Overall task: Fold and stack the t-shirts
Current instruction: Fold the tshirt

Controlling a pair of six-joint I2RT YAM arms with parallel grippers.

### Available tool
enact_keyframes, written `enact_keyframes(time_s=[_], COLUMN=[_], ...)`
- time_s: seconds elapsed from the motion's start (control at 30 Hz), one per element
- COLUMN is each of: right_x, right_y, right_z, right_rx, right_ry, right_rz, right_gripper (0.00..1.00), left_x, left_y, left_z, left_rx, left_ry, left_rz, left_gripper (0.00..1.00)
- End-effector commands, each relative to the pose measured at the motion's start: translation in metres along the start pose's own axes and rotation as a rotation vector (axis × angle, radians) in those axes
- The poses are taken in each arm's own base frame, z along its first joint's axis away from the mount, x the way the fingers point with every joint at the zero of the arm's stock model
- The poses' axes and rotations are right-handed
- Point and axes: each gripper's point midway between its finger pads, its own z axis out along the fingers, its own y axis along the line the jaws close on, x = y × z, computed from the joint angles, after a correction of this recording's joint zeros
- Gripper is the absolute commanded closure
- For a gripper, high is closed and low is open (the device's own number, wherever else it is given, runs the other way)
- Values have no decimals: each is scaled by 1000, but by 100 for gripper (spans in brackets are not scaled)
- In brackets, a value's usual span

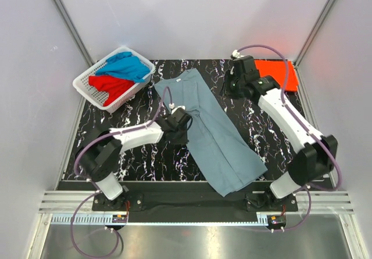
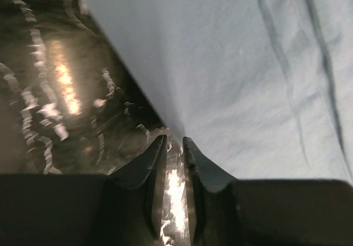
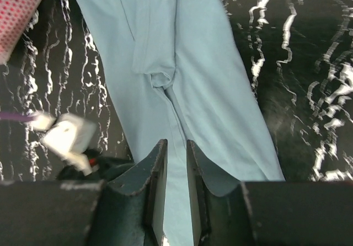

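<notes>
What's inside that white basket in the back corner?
A bright blue t-shirt lies crumpled partly on top of a red t-shirt in the white basket. The cloth hides most of the basket's floor, so anything beneath the shirts cannot be seen.

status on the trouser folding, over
Left gripper slightly open, empty, at edge of grey-blue cloth trousers. Right gripper slightly open, empty. Trousers laid out lengthwise. Nothing blocking.
</notes>
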Motion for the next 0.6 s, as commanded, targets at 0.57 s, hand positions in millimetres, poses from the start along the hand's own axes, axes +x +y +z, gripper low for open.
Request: enact_keyframes(time_s=[0.57], right_x=[-16], right_y=[0], right_z=[16], right_rx=[-66], right_ry=[-54], right_rz=[-15], right_gripper=[71], left_x=[-188], left_y=[30], left_z=[33], left_rx=[-95], left_ry=[-217], left_rz=[-70], left_gripper=[72])
